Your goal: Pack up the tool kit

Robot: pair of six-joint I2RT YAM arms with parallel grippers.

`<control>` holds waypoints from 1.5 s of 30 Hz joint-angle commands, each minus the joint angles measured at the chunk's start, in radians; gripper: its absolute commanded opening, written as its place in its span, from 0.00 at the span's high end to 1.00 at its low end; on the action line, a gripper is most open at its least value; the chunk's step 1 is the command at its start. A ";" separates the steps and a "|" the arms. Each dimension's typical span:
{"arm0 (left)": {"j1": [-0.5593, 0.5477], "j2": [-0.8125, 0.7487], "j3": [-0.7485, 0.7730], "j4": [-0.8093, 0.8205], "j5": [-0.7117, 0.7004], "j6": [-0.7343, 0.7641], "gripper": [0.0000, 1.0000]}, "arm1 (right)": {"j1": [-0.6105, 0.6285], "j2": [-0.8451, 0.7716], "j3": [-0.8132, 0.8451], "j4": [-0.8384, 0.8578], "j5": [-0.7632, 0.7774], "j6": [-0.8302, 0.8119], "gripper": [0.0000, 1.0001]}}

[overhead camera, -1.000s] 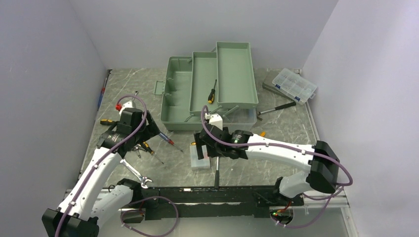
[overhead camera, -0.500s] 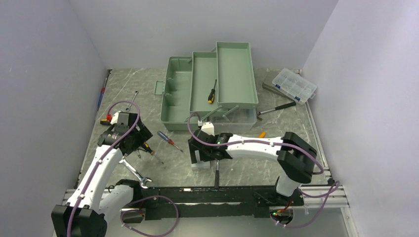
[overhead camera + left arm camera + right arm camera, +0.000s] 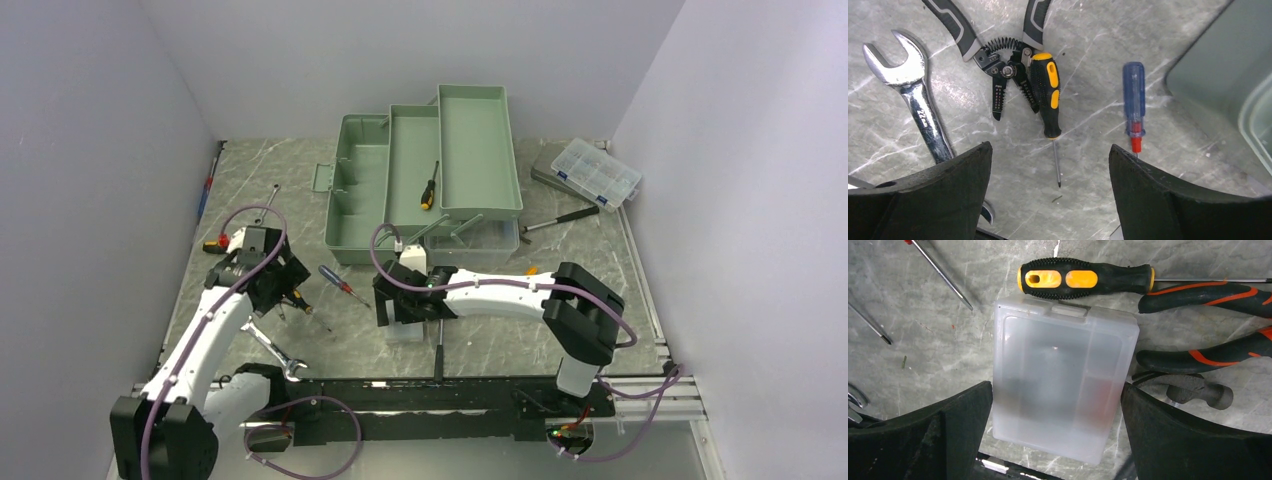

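Left gripper [image 3: 1048, 165]: matte black curved fingers spread wide, gripping nothing, above tools lying flat. Below it, left to right: a polished steel open-end wrench [image 3: 923, 115]; spring-loaded wire strippers [image 3: 1003, 75] with black-and-grey grips; a black-and-yellow screwdriver [image 3: 1045, 95] with a ribbed handle, touching the strippers; and, apart from these, a blue-handled screwdriver [image 3: 1134, 100] with a red collar.

Centre: the sage-green toolbox [image 3: 480, 130] stands open at the rear, its stepped trays fanned out.

Right gripper [image 3: 1055, 390]: jaws wide, one finger on each side of a frosted translucent plastic case [image 3: 1063, 390] with rounded corners; contact cannot be told. A black-and-orange screwdriver [image 3: 1083, 279] touches the case's far edge, and black-and-red pliers [image 3: 1208, 325] lie beside it.

Far right: a clear compartment organiser [image 3: 597, 172].

The tabletop [image 3: 590, 270] is grey stone-patterned with pale veins, enclosed by plain whitish walls [image 3: 100, 150].
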 commanded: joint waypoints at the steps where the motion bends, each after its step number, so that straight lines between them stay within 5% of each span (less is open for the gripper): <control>1: 0.006 0.074 -0.017 0.061 -0.008 -0.055 0.13 | 0.004 0.023 0.038 -0.007 0.013 0.004 0.00; 5: 0.007 0.166 -0.012 0.102 -0.008 -0.085 0.18 | 0.005 -0.003 0.019 0.025 0.001 -0.015 0.01; 18: 0.012 0.403 0.021 0.158 -0.032 -0.142 0.27 | 0.006 -0.039 -0.030 0.055 -0.002 -0.051 0.26; 28: 0.036 0.492 0.059 0.185 -0.031 -0.127 0.53 | 0.005 -0.179 -0.108 0.222 -0.143 -0.209 0.44; 33: 0.049 0.499 0.058 0.186 -0.027 -0.118 0.76 | 0.004 -0.226 -0.083 0.219 -0.151 -0.265 0.46; 38: 0.049 0.447 0.056 0.157 -0.047 -0.113 0.79 | 0.003 -0.196 -0.027 0.125 -0.090 -0.264 0.08; 45: 0.049 0.340 0.066 0.108 -0.061 -0.088 1.00 | 0.003 -0.182 0.006 0.095 -0.052 -0.266 0.01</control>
